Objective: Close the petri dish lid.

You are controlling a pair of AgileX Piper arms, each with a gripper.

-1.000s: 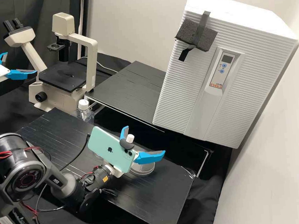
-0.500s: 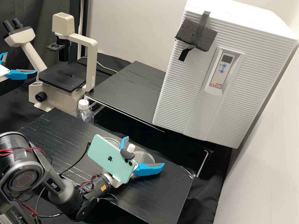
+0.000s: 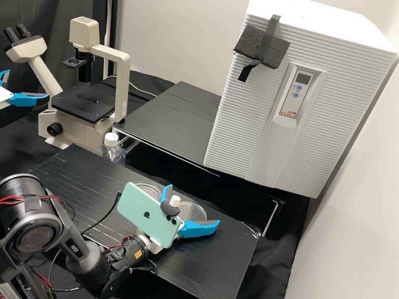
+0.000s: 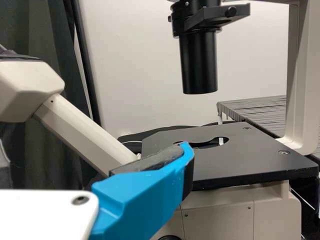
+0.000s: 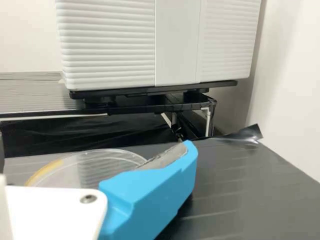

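Note:
Two clear round petri dish pieces lie on the black bench; I cannot tell which is the lid. One piece [image 3: 143, 187] is partly hidden behind the phone, the other [image 3: 197, 210] lies behind my right gripper [image 3: 193, 204], which stands open around nothing. In the right wrist view, a transparent round piece [image 5: 95, 167] with a yellowish edge is beside the blue finger of my right gripper [image 5: 95, 149]. My left gripper [image 3: 29, 83] is open and empty by the microscope, where the left wrist view also has a finger of the left gripper [image 4: 95, 150].
The microscope [image 3: 84, 102] stands at the back left, with a capped bottle [image 3: 113, 148] in front of it. A white ribbed incubator [image 3: 235, 132] is at the back right, past a gap behind the bench [image 3: 207, 275]. A black cable crosses the bench.
My right gripper has lowered and shifted slightly left in the high view, bringing the petri dish piece behind the phone into sight. The left arm has kept still.

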